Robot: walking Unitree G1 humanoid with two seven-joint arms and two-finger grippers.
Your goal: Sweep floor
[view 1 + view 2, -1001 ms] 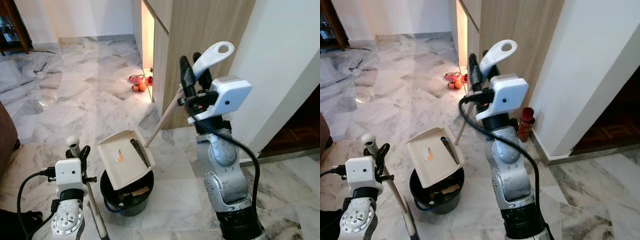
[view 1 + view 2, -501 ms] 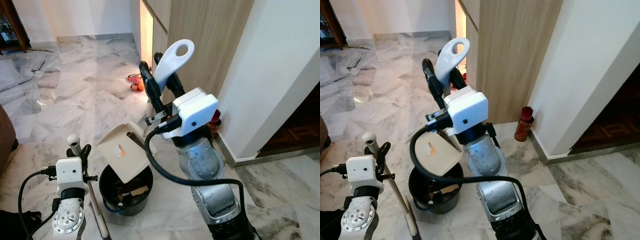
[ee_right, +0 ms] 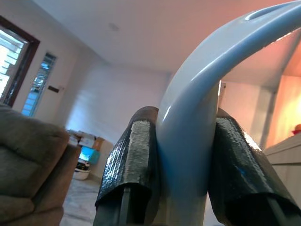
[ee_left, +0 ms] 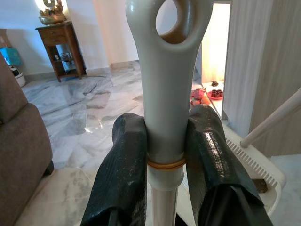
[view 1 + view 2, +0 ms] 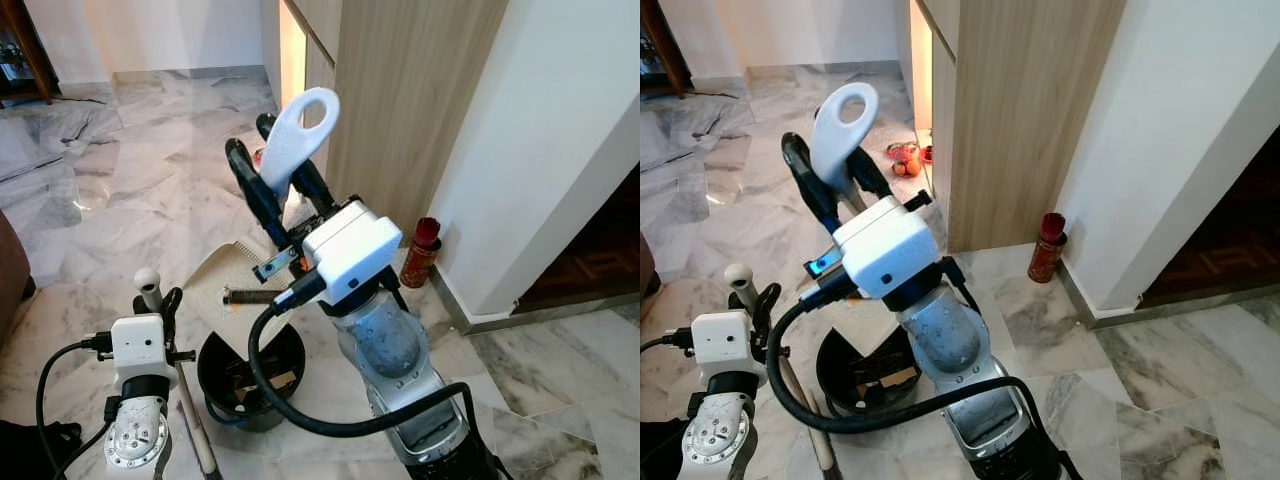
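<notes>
The dustpan (image 5: 245,262) sits low over the far rim of the black bin (image 5: 250,377), its cream tray largely masked by my right arm. I judge it light, rigid moulded plastic with a long thin pole; load at the far end will lever against the grip, so the proper hold is high on the pole, just under the white looped handle (image 5: 297,133). My right gripper (image 5: 268,165) is clamped there, both black fingers pressed against the handle neck, as the right wrist view confirms. The smooth plastic may twist between the pads if the tray catches the bin rim.

The broom (image 5: 150,291) stands near left of the bin. I judge it equally light and stiff, with a grey rounded cap and a thin shaft. My left gripper (image 4: 162,146) is closed on that shaft just under the cap, at an orange band.

Limits of observation:
- The broom head is cut off below the frame; bristle contact with the floor cannot be checked.
- Bin contents are dark; a tan scrap (image 5: 898,379) is visible, the rest unclear.
- The join of pole and tray is clearly visible only in the left wrist view.

Right of the bin, near the wooden cabinet (image 5: 400,110), stands a red can (image 5: 420,252); small red items (image 5: 902,158) lie far across the marble floor (image 5: 130,190)
</notes>
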